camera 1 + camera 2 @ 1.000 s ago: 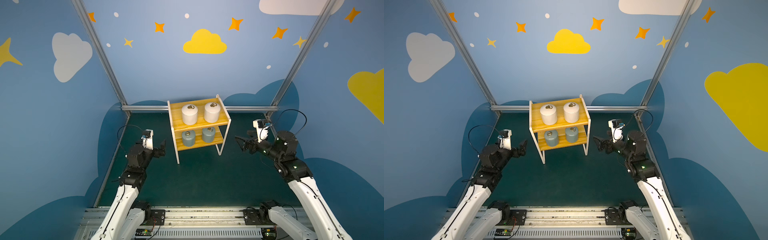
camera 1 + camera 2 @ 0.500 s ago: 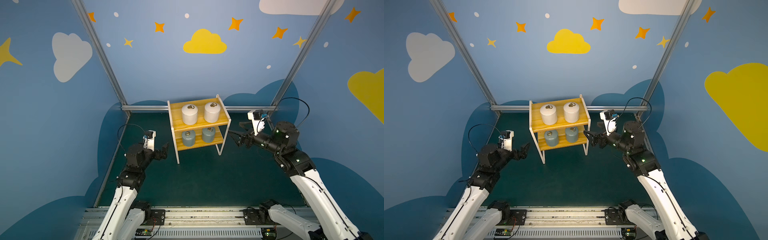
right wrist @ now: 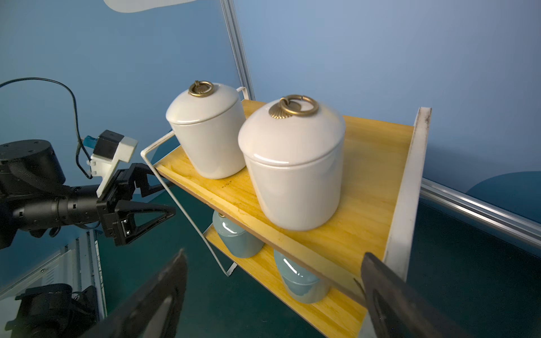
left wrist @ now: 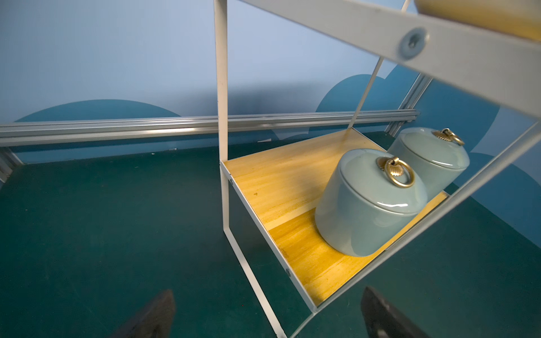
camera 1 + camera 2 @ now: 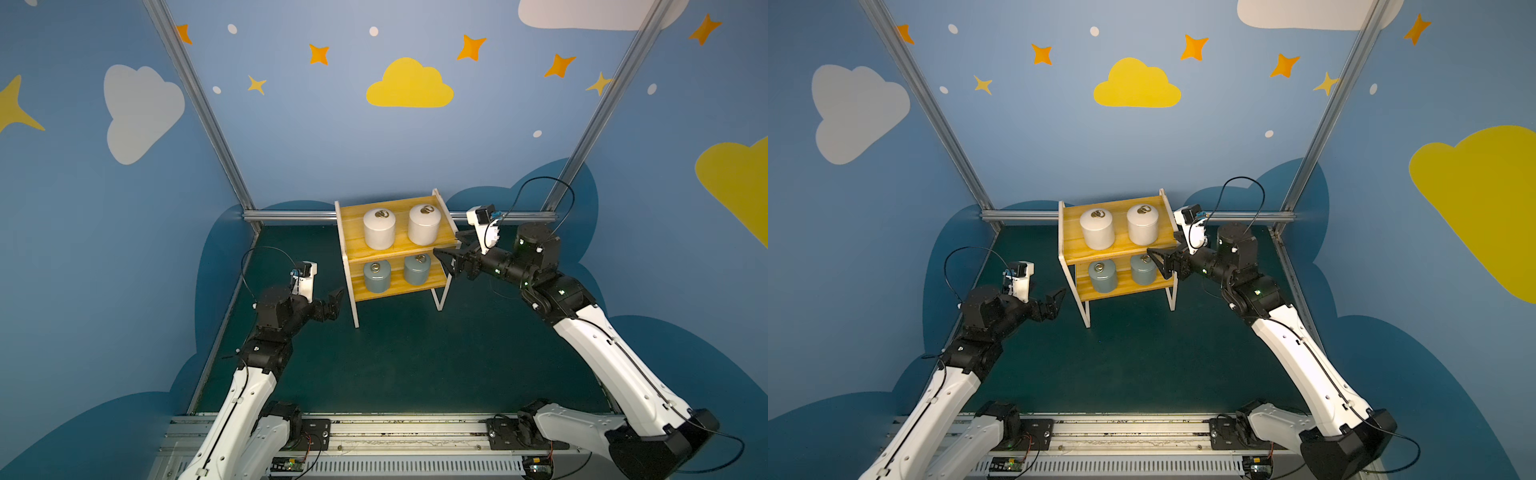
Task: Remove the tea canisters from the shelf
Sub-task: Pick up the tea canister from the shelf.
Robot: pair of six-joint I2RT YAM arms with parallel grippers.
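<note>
**All four tea canisters stand on the shelf, with both claws spread wide and empty at its ends.**

The two white canisters [image 5: 379, 229] stand upright side by side on the top board of the shelf [image 5: 352, 245]. The two grey-blue canisters [image 5: 376, 277] stand under them on its lower board. In both top views the right gripper [image 5: 446, 246] hangs at the shelf's right end, about level with the top board. Its fingers [image 3: 164, 295] are far apart and hold nothing; whether one of them touches the end rail cannot be told. The left gripper [image 5: 335, 304] is just beside the shelf's front left leg, lower down. Its fingers [image 4: 152, 316] are equally wide and bare. The green mat [image 5: 407, 353] lies under the shelf.
</note>
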